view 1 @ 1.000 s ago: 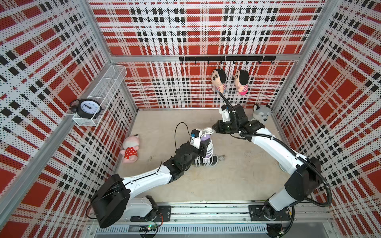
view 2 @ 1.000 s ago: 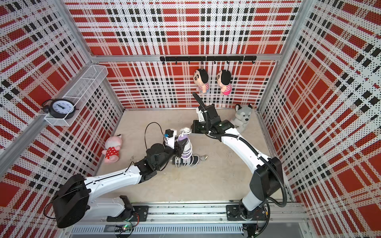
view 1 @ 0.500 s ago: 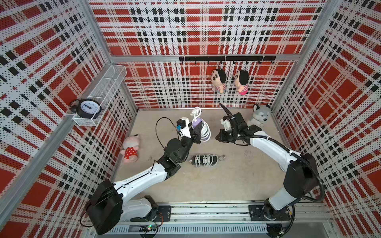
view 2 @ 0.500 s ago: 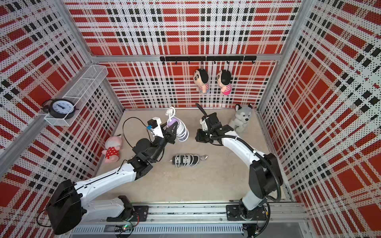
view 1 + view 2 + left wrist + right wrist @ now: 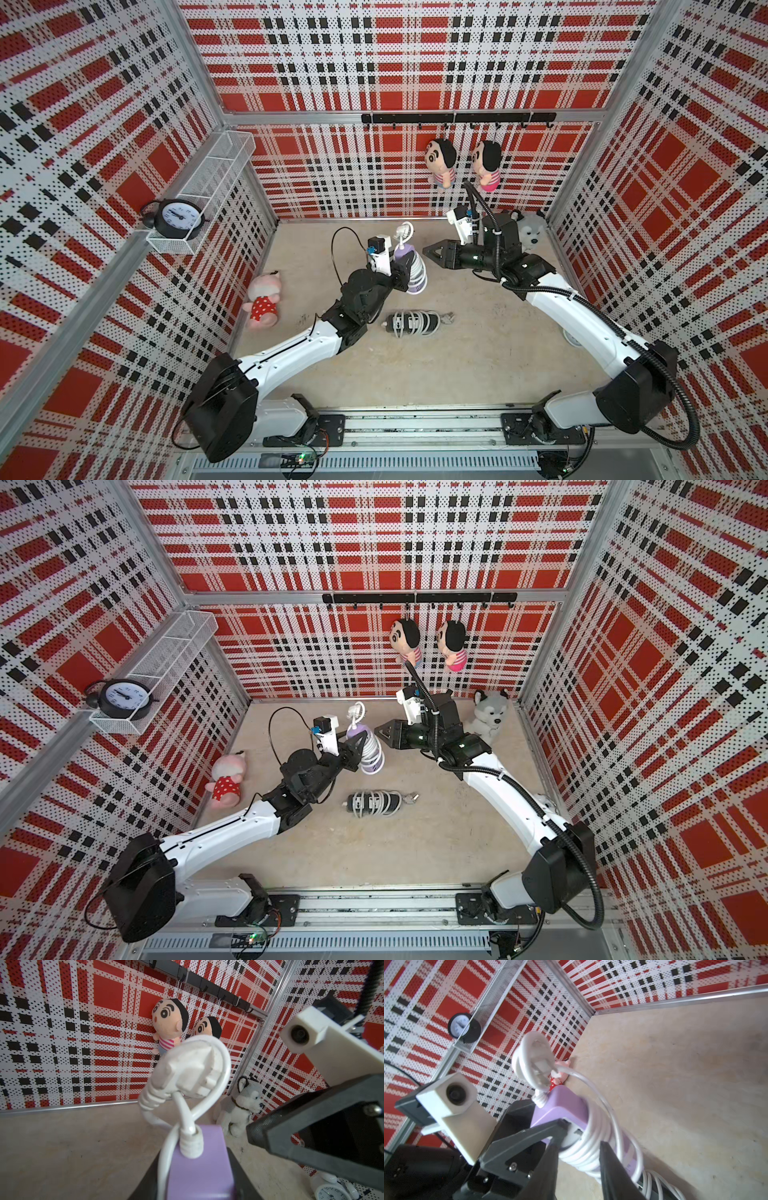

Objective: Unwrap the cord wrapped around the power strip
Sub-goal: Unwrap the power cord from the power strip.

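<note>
A purple power strip hangs above the floor near the back, with white cord coiled round it. Its white plug sticks out past the top end in a loose loop. My left gripper is shut on the strip's upper part, one finger on each side. My right gripper stands open just right of the strip, tips pointing at the coils, nothing between them.
A black power strip wrapped in white cord lies on the floor below. A pink plush lies by the left wall, a husky plush in the back right corner. Two dolls hang on the back wall.
My left arm has lifted the purple strip away from the black strip, up and toward the back. My right gripper was shut by the plug and has opened, now level with the coils.
</note>
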`<state>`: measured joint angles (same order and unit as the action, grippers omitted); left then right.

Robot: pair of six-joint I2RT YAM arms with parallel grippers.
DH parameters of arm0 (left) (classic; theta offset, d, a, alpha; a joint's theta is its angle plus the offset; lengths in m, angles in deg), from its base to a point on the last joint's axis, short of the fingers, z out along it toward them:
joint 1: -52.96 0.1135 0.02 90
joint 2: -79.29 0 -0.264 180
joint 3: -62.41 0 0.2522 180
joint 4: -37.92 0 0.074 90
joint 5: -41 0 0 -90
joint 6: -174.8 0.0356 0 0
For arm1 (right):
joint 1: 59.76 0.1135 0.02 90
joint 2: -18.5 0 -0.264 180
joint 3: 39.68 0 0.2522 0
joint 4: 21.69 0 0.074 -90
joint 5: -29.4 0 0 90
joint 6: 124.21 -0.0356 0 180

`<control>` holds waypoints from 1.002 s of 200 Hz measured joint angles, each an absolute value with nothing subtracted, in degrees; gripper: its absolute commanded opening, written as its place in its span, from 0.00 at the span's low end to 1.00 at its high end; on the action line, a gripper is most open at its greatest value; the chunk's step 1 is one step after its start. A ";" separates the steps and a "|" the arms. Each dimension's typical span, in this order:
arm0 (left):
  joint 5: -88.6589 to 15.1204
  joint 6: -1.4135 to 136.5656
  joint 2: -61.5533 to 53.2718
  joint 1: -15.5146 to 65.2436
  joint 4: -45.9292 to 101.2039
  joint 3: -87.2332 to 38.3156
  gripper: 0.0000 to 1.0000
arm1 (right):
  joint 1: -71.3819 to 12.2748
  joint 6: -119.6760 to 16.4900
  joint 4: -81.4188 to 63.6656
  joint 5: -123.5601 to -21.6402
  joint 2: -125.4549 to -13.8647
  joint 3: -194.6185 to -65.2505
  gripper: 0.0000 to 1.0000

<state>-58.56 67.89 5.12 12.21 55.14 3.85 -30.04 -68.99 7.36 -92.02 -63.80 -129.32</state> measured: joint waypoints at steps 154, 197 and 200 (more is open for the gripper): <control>-61.51 69.92 2.69 8.45 51.62 1.55 0.00 | -28.31 -71.46 3.67 -90.32 -65.83 -131.48 0.49; -61.93 70.36 2.56 8.39 49.76 1.29 0.00 | -28.29 -69.21 9.75 -85.75 -66.22 -135.94 0.58; -61.99 70.43 2.47 8.36 49.59 1.23 0.00 | -28.29 -69.02 10.10 -85.40 -66.31 -136.45 0.58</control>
